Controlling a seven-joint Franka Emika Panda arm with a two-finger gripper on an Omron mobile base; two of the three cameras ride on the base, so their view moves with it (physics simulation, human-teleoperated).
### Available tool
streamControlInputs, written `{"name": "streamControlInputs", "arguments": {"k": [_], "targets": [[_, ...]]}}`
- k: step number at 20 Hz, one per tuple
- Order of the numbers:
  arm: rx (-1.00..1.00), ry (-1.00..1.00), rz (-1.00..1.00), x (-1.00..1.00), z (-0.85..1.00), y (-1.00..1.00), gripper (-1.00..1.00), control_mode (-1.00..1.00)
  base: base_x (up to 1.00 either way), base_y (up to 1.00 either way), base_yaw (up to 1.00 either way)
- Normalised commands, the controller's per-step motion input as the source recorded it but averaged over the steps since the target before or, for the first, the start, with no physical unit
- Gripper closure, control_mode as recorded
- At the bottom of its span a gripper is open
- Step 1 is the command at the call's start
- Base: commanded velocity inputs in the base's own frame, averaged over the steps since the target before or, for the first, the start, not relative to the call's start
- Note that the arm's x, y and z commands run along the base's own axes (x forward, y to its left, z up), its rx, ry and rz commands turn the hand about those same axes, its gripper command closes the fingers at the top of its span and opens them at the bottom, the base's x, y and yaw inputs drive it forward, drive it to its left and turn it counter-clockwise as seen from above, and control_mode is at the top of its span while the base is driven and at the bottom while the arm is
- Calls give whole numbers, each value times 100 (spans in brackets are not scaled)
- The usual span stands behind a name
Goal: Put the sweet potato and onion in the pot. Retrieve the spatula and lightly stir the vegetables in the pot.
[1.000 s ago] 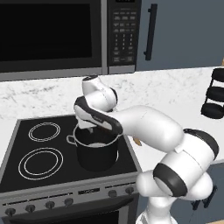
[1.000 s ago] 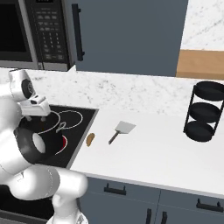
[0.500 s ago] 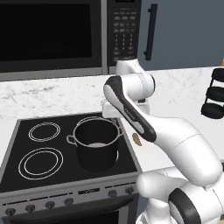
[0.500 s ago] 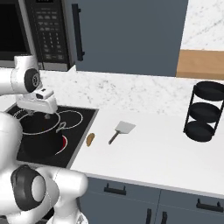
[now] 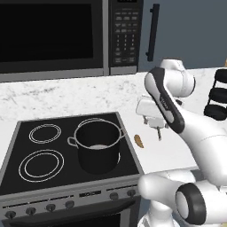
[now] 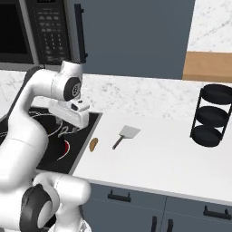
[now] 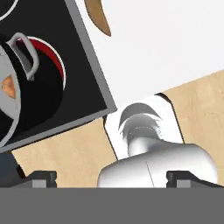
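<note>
Dark grey pot (image 5: pixel 98 147): stands upright on the front right burner of the black stove (image 5: pixel 26 177), a loop handle on each side; in the hand view (image 7: pixel 11 83) it sits at the left edge, with something small and orange inside it.
Sweet potato (image 5: pixel 139 141): lies on the white desk (image 5: pixel 53 95) just beside the stove's right edge, apart from the pot; seen also in the right base view (image 6: pixel 94 145) and at the top of the hand view (image 7: pixel 99 17).
Spatula (image 6: pixel 125 135): lies flat on the desk to the right of the sweet potato, near it but not touching, blade toward the wall and dark handle toward the desk's front edge.
Gripper (image 5: pixel 151 123): hangs in the air above the desk, right of the pot and above the stretch between stove edge and sweet potato; in the right base view (image 6: pixel 72 120) it sits over the stove's right edge. Its two dark tips (image 7: pixel 43 177) show wide apart at the bottom of the hand view with nothing between them, so it is spread and empty.
Burner under the pot (image 7: pixel 59 65): glows red along the arc that shows beside the pot.
Black tiered rack (image 6: pixel 212 115): stands on the desk well to the right, far from the spatula.
Microwave (image 5: pixel 53 35): mounted on the wall above the stove.
</note>
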Motion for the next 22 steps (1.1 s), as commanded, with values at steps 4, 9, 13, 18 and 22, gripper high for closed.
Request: {"name": "streamControlInputs", "arguments": {"k": [4,9,13,18,22], "targets": [[8,19,-11,38,-18,-75,-100,-100,0,0,0],[2,10,-1,39,-52,-25,-100,-100,0,0,0],[3,0,0,27,-76,0,-100,-100,0,0,0],[4,-1,0,33,-61,0,-100,-100,0,0,0],[2,-12,0,14,-32,9,-100,-100,0,0,0]]}}
